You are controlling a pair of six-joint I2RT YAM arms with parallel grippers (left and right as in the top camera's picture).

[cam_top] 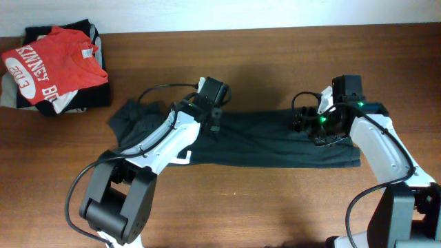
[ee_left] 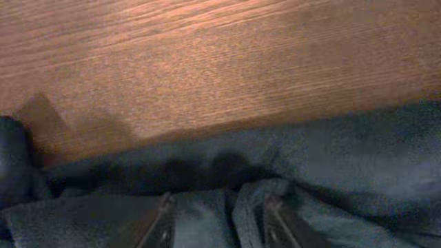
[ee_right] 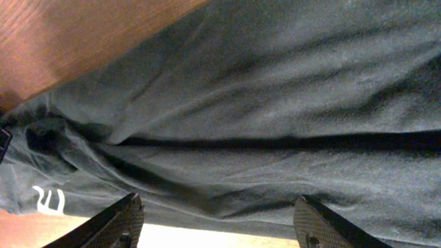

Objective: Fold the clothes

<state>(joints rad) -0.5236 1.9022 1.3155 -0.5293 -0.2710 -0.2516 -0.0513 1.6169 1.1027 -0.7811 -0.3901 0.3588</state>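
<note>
Overhead view: the black T-shirt [cam_top: 262, 141] lies on the wooden table [cam_top: 275, 62], folded into a long band that runs left to right across the middle. Its left end is bunched and wrinkled, and its right end is squared off. The left gripper [cam_top: 215, 122] hovers over the far edge of the band, left of centre. The right gripper [cam_top: 306, 124] sits over the band near its right end. A red T-shirt [cam_top: 52, 65] with white lettering lies on top of a small pile of other clothes at the far left corner, well apart from the black one.

Left wrist view: the left gripper [ee_left: 219, 213] is above the cloth at its edge, with bare table just beyond. Its jaws stand apart, and a soft ridge of cloth lies below the fingers [ee_left: 162, 224].

Right wrist view: the right gripper [ee_right: 217, 205] hangs over creased black cloth. Its jaws are spread wide and hold nothing. A small white mark [ee_right: 49, 200] shows on the cloth at lower left.
</note>
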